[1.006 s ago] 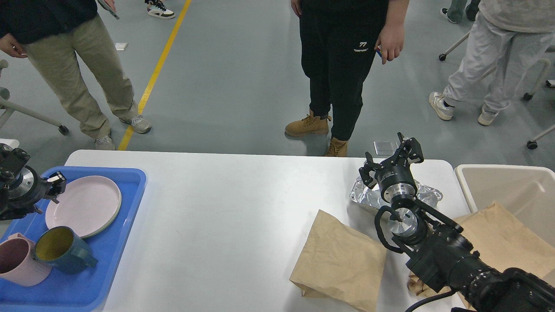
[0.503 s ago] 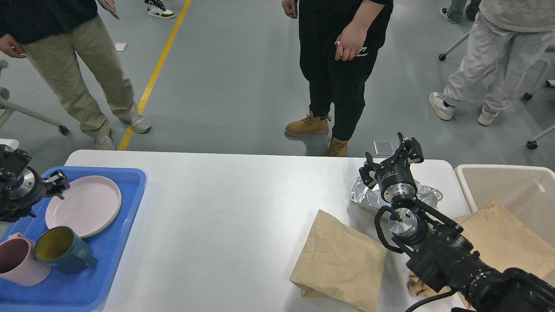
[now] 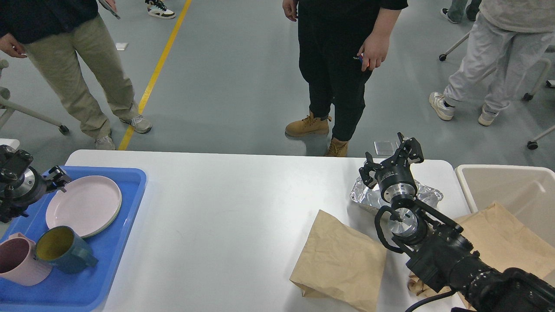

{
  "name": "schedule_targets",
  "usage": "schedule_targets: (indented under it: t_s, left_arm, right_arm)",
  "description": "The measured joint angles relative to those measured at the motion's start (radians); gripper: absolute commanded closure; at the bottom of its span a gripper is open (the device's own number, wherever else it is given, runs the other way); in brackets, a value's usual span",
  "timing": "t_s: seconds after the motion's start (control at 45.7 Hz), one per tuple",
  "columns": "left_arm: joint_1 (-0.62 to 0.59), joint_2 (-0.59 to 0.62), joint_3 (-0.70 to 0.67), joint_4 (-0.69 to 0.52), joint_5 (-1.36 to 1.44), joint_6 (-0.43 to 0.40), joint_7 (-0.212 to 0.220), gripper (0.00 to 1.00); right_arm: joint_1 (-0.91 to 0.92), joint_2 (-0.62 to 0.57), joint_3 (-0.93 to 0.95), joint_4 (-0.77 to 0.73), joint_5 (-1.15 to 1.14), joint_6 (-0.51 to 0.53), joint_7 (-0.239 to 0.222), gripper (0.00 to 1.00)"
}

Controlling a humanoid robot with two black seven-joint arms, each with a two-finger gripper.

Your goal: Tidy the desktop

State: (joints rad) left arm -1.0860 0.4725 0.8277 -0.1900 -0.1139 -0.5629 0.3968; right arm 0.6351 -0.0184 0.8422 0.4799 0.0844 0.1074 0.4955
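The right pincer (image 3: 392, 158) stands with its two fingers spread apart and nothing between them, raised over the far edge of a crumpled foil tray (image 3: 373, 197). Its arm reaches up from the lower right corner, the wrist turned upward so the fingers point away toward the far side of the table (image 3: 225, 216). The foil tray sits on the table's right end, near the far edge. Just in front of it lies a flat brown paper bag (image 3: 340, 260), and a second paper bag (image 3: 507, 242) lies partly under the arm, leaning onto the rim of a beige bin (image 3: 466, 182) that stands beside the table's right end.

The left pincer (image 3: 58, 175) is small and dark at the left edge; I cannot tell whether its fingers are apart or together. It hovers just beside the pink plate (image 3: 84, 203) in a blue tray (image 3: 125, 208) on the table's left end. Nearer in the tray stand a teal mug (image 3: 63, 250) and a pink cup (image 3: 19, 260), touching each other.

The middle of the white table is bare.
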Motion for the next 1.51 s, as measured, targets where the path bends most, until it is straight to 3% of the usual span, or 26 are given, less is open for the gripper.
schedule_targets:
  t_s: [0.874, 1.027, 1.202, 1.377, 1.508]
  left_arm:
    - [-0.045, 0.004, 0.002, -0.005, 0.000, -0.008, 0.008, 0.04]
    - [-0.051, 0.007, -0.065, -0.008, -0.002, -0.009, 0.000, 0.04]
    - [-0.033, 0.008, -0.316, -0.003, -0.004, 0.000, -0.054, 0.04]
    - [-0.021, 0.006, -0.554, 0.000, -0.005, 0.005, -0.174, 0.04]
    - [-0.010, 0.001, -0.753, 0.000, -0.005, 0.007, -0.228, 0.03]
  right_arm:
    - [0.000, 0.000, 0.000, 0.000, 0.000, 0.000, 0.000, 0.00]
    - [0.000, 0.000, 0.000, 0.000, 0.000, 0.000, 0.000, 0.00]
    - [0.000, 0.000, 0.000, 0.000, 0.000, 0.000, 0.000, 0.00]
    - [0.000, 0.000, 0.000, 0.000, 0.000, 0.000, 0.000, 0.00]
    - [0.000, 0.000, 0.000, 0.000, 0.000, 0.000, 0.000, 0.00]
